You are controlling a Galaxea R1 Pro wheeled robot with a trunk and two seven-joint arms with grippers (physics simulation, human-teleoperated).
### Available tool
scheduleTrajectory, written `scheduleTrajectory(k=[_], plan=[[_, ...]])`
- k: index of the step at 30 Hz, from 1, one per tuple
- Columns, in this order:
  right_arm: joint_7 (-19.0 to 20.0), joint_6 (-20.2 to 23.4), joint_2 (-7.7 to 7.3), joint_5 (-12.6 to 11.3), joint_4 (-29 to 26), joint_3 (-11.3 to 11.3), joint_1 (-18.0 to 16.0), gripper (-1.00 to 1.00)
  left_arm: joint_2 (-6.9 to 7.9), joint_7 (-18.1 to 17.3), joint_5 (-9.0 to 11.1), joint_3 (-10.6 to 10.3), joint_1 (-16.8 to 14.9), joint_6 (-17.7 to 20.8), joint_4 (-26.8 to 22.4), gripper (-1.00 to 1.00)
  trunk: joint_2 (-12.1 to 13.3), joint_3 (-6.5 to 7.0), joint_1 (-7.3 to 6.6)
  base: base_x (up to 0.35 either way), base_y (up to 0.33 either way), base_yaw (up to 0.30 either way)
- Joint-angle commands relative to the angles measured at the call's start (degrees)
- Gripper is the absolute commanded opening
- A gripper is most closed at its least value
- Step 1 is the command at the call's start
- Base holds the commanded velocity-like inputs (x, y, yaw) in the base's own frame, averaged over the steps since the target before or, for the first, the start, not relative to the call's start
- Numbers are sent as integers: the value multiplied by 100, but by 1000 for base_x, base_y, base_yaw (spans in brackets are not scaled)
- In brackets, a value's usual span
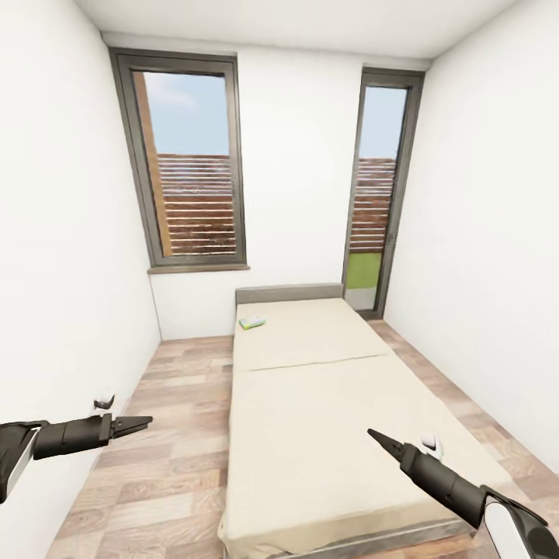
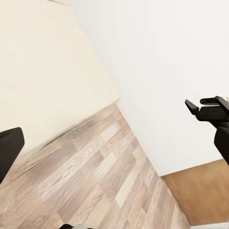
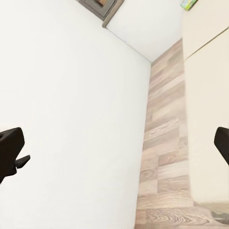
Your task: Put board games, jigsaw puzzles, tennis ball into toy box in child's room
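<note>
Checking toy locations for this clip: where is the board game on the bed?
Head view: the board game lies at the bed's far left corner, beside the grey headboard.

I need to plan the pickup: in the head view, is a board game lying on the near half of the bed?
No, the one board game in sight lies at the far end of the bed, near the headboard.

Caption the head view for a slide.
Both grippers, left and right, hover empty at the foot of the bed; one board game lies near its head.
</note>
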Motion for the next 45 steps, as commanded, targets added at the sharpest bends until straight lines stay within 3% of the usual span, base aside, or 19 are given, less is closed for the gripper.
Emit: scheduleTrajectory(k=[1, 13, 30, 45], plan=[[9, 36, 0, -17, 0, -8, -1, 100, -1, -25, -10, 5, -4, 60, 3, 100, -4, -2, 2, 28, 17, 288], [7, 36, -4, -10, 3, -14, -1, 100, -2, -27, -10, 33, -4, 58, 3, 100, -4, -15, 2, 7, 4, 239], [9, -16, 1, -20, 20, -17, -1, 100, 0, -27, -3, 45, -4, 51, 3, 100, -4, -18, 2, 185, 79, 14], [0, -10, 0, -17, 18, -17, -1, 100, -1, -21, -5, 45, -4, 51, 3, 100, -4, -81, 2, 244, 207, 0]])
